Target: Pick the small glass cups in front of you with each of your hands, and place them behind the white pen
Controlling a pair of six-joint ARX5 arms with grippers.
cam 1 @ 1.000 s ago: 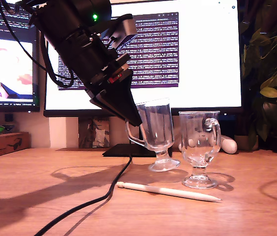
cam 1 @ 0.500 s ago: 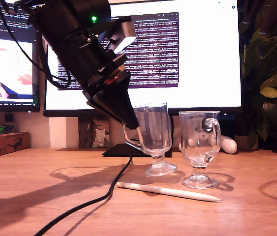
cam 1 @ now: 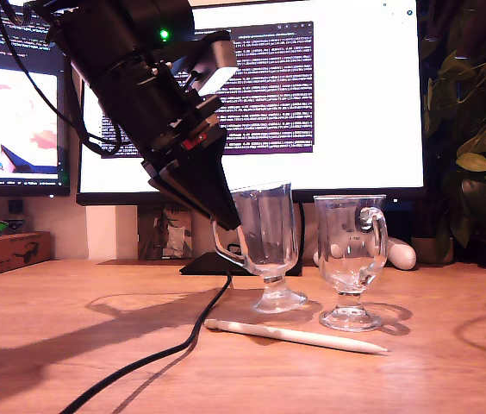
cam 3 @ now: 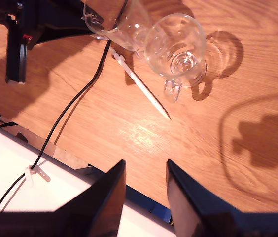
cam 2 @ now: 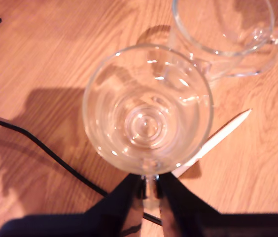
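- Exterior view: my first gripper (cam 1: 226, 217) pinches the handle of 1 glass cup (cam 1: 266, 233), which tilts just behind the white pen (cam 1: 295, 335) on the table (cam 1: 45, 345). The other glass cup (cam 1: 351, 250) stands upright beyond it.
- First wrist view: the jaws clamp the handle; the pen lies under the cup's rim.
- Second wrist view: my second gripper (cam 3: 144, 190) hangs open, well apart from both cups, a black cable (cam 3: 70, 111) between.

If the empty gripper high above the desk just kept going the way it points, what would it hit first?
Probably the bare wooden desk, short of the white pen; my second gripper is open, and depth is hard to judge.
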